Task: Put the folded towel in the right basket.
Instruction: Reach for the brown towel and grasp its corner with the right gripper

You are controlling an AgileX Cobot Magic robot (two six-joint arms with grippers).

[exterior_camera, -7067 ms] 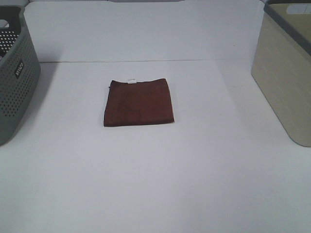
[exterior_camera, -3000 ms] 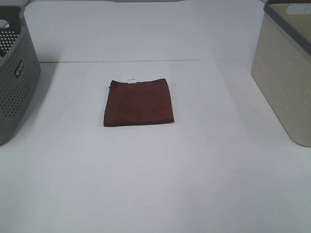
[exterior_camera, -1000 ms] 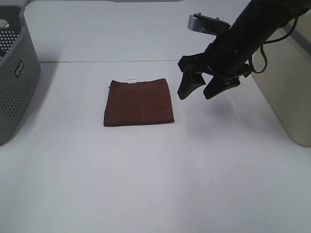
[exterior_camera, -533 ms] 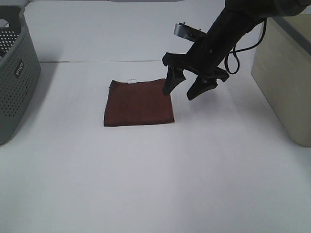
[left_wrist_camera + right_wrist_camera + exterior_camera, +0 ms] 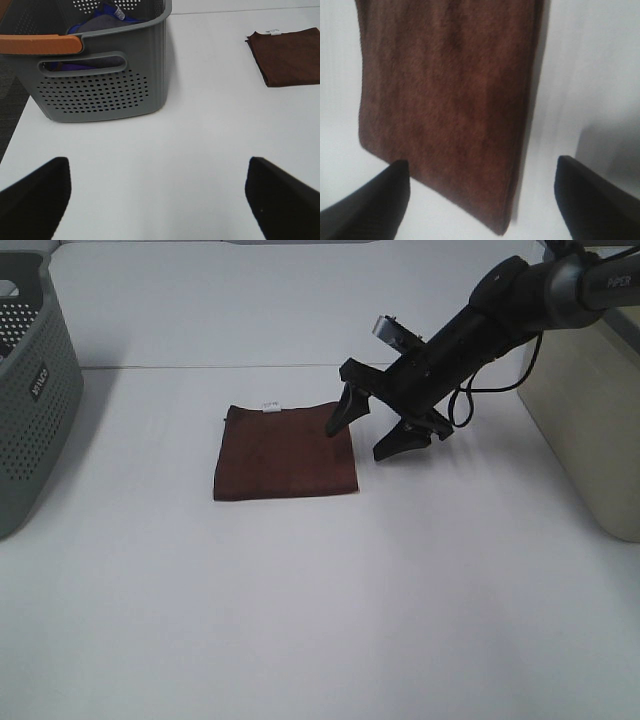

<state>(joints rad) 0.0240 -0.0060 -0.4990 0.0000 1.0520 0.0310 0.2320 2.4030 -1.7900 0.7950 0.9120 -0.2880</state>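
Note:
The folded brown towel (image 5: 286,451) lies flat on the white table, with a small white tag at its far edge. It also shows in the left wrist view (image 5: 289,56) and fills the right wrist view (image 5: 450,100). My right gripper (image 5: 368,434) is open and low at the towel's right edge, one finger over the towel's far right corner, the other on the table beside it. In the right wrist view (image 5: 482,195) its fingers straddle the towel's edge. The beige right basket (image 5: 590,380) stands at the right. My left gripper (image 5: 157,195) is open and empty, far left of the towel.
A grey perforated basket (image 5: 30,390) with an orange handle stands at the left, with clothes inside (image 5: 100,25). A cable hangs from my right arm (image 5: 500,320), which reaches over the table in front of the beige basket.
My right arm has entered from the right, moved left and dropped to the towel's right edge. The towel has not moved.

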